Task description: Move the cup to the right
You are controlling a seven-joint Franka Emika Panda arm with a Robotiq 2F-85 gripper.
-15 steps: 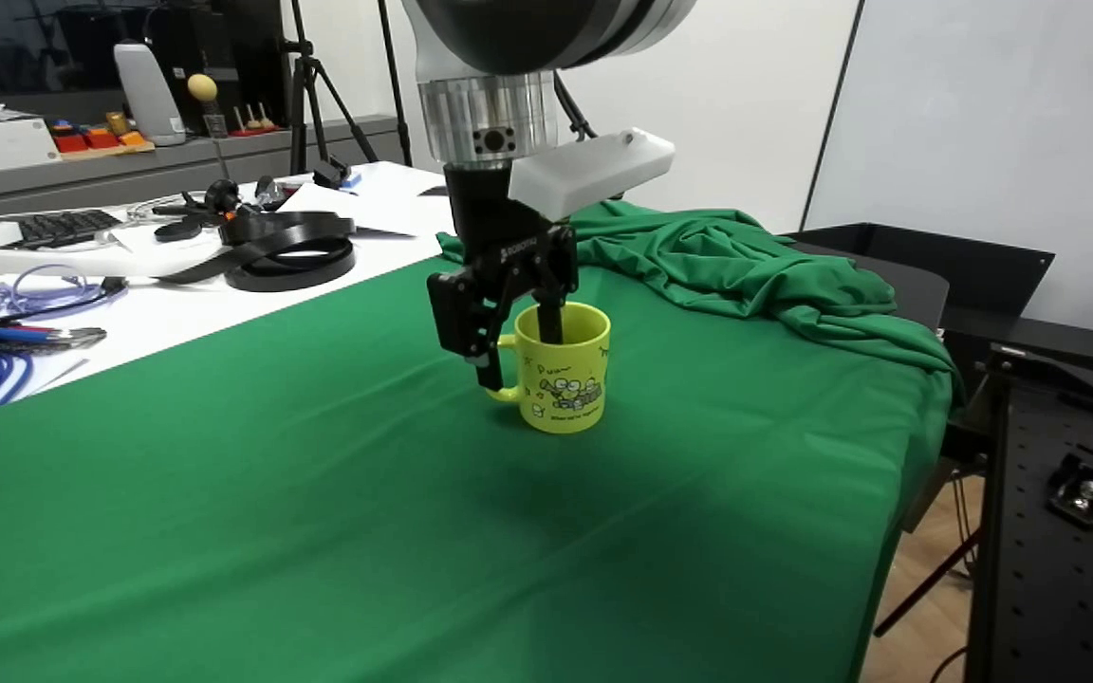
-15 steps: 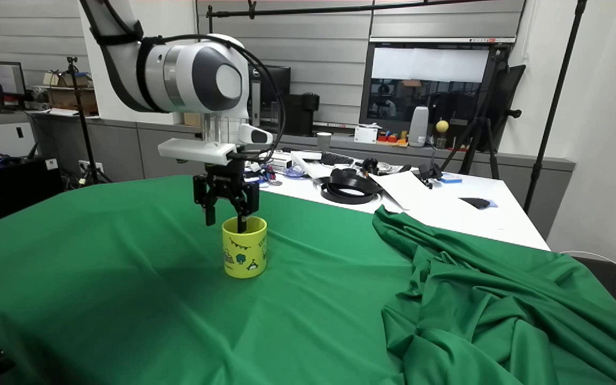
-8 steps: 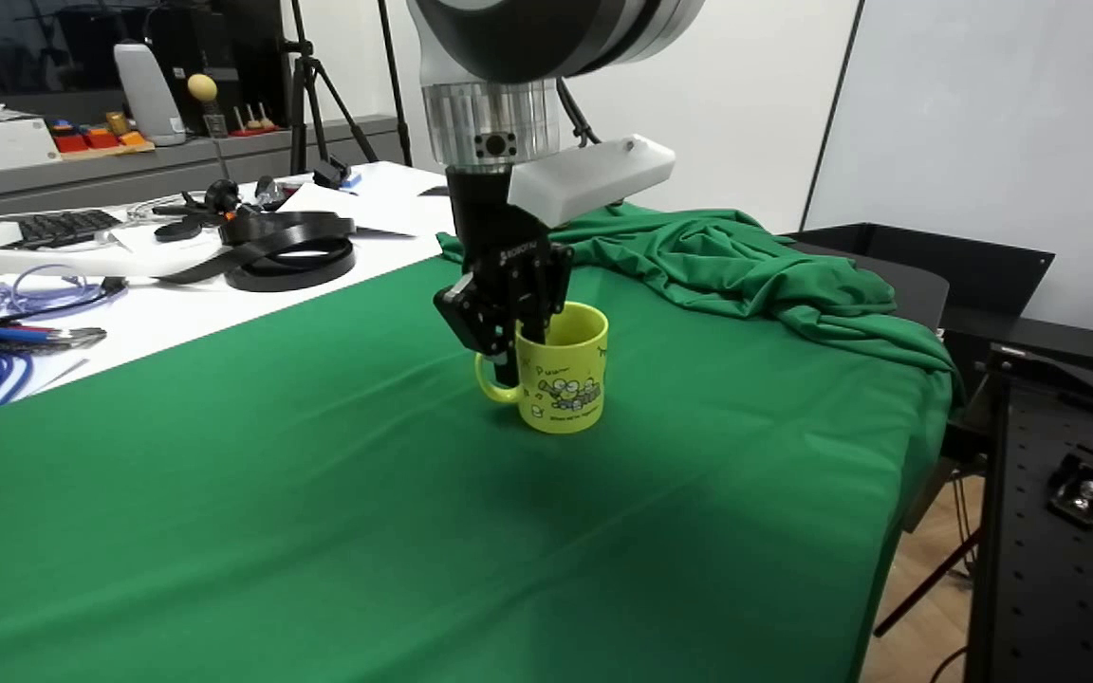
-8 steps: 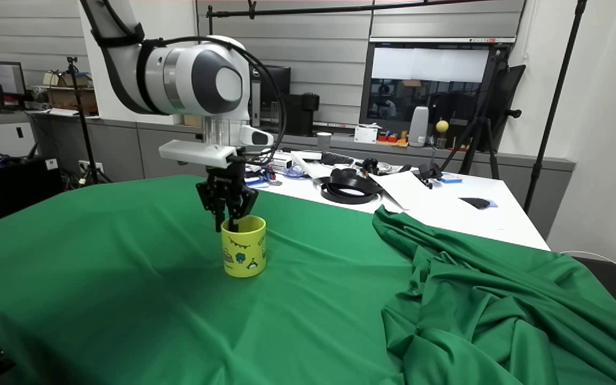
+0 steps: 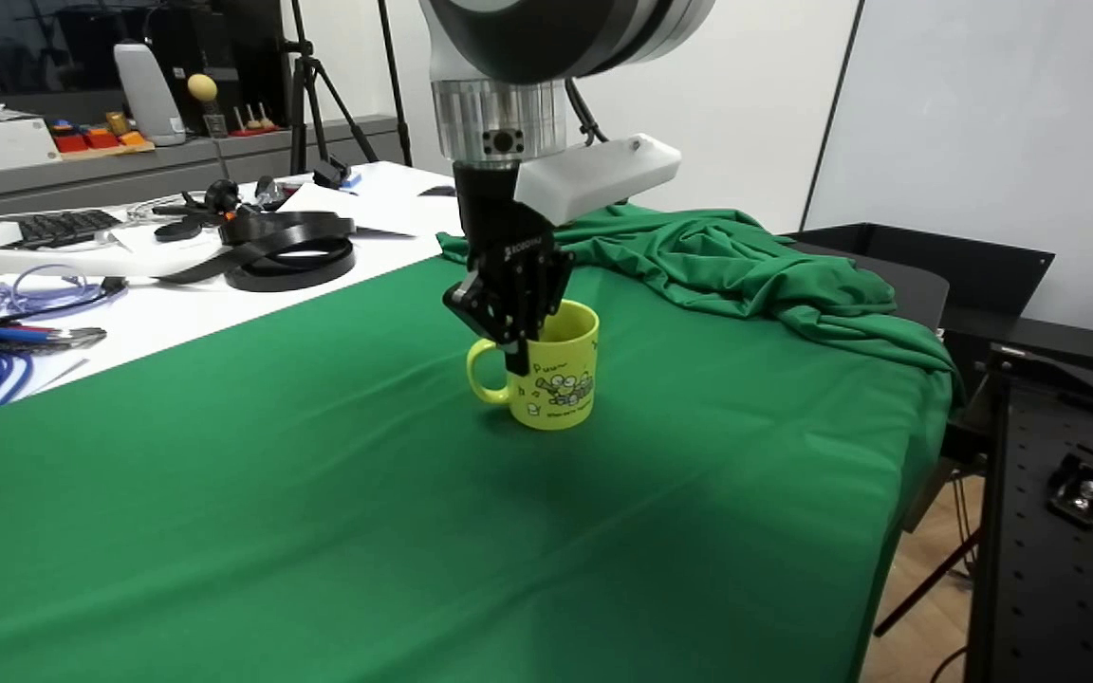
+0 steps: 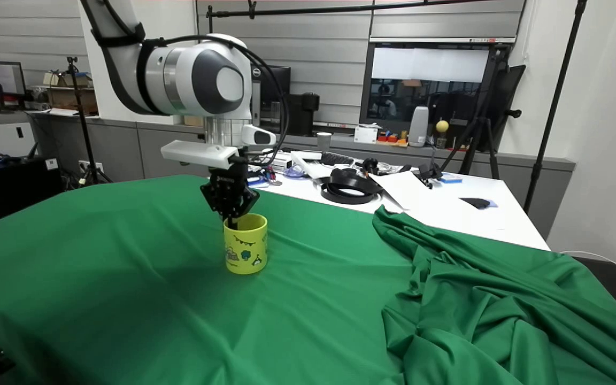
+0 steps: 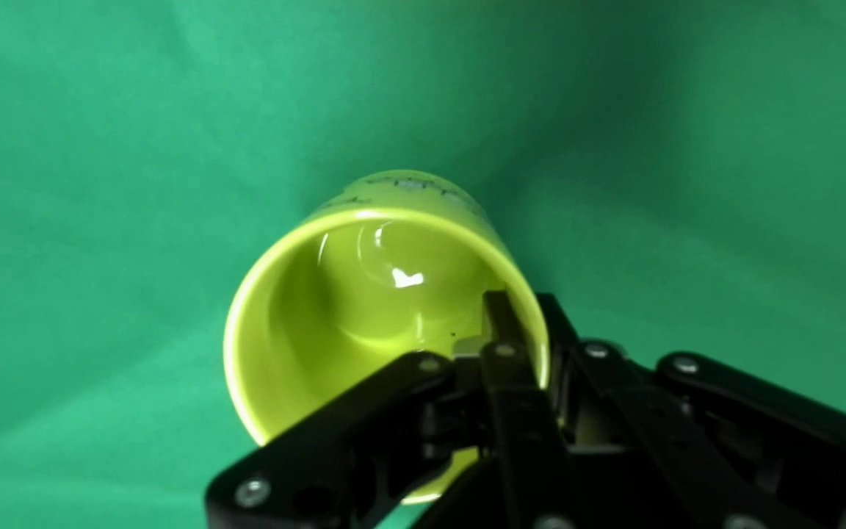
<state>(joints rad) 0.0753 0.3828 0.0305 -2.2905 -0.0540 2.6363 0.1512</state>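
Note:
The cup is a bright yellow-green mug with dark printed figures, standing about upright over the green cloth in both exterior views. Its loop handle shows in an exterior view. My gripper is shut on the cup's side wall near the rim, with one finger inside and the other outside, as the wrist view shows. From above, the cup's interior looks empty apart from that finger. The gripper points down. Whether the cup's base touches the cloth I cannot tell.
Green cloth covers the table around the cup. Bunched folds of cloth lie to one side. Beyond the cloth, a white tabletop holds a black strap coil, cables and papers. A black metal frame stands beyond the table's edge.
The fingers have come together on the cup's wall, where they stood apart on either side a second ago. The cup has shifted slightly with the gripper.

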